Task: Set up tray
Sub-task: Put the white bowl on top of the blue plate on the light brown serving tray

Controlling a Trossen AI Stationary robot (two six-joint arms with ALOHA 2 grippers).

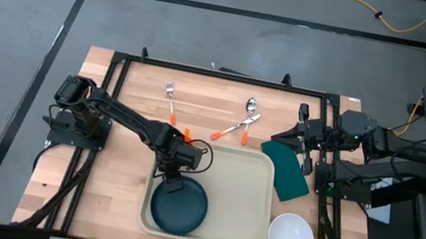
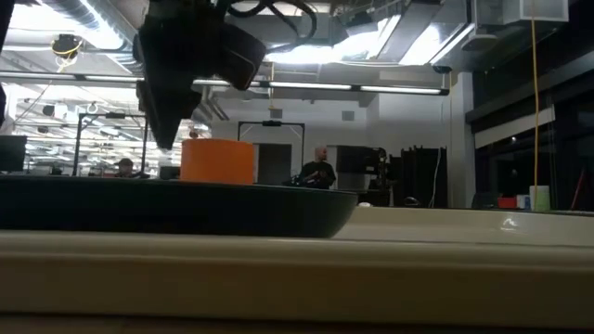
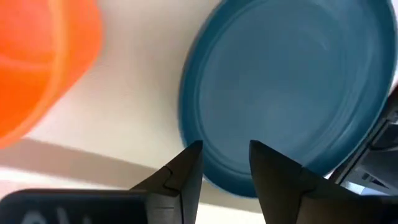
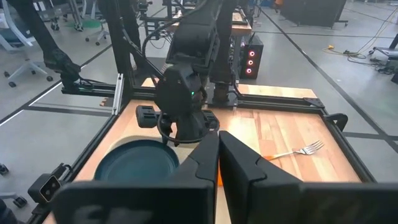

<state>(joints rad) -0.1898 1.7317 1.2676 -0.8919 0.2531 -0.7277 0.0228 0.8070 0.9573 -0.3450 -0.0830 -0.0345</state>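
A wooden bench [image 1: 130, 114] was seen from above, with a dark arm at each side. A cream tray [image 1: 238, 199] lay near the front edge, towards the middle. A dark blue plate [image 1: 180, 204] sat inside the tray at its left end.

The left gripper [image 1: 176, 183] hung just above the plate's rear rim. In the left wrist view its fingers [image 3: 186, 171] stood slightly apart with nothing between them, the plate's rim just beyond their tips. An orange object [image 1: 187, 135], possibly a cup, stood in the tray's rear left corner; the arm hid most of it.

The right gripper [image 1: 291, 137] waited over the bench's right rear, beside a dark green cloth [image 1: 285, 169] that lay along the tray's right edge. In its own wrist view its fingers [image 4: 198, 163] looked nearly closed and held nothing.

A white bowl [image 1: 291, 237] sat on the bench just off the tray's front right corner. An orange-handled fork [image 1: 170, 100] lay behind the tray, and a spoon [image 1: 248, 114] crossed with another orange-handled utensil [image 1: 233, 128] lay to its right.

The set-up looked only begun: the plate and orange object were on the tray, while the bowl, cloth and cutlery were all off it.

No brand, label or writing could be read anywhere.
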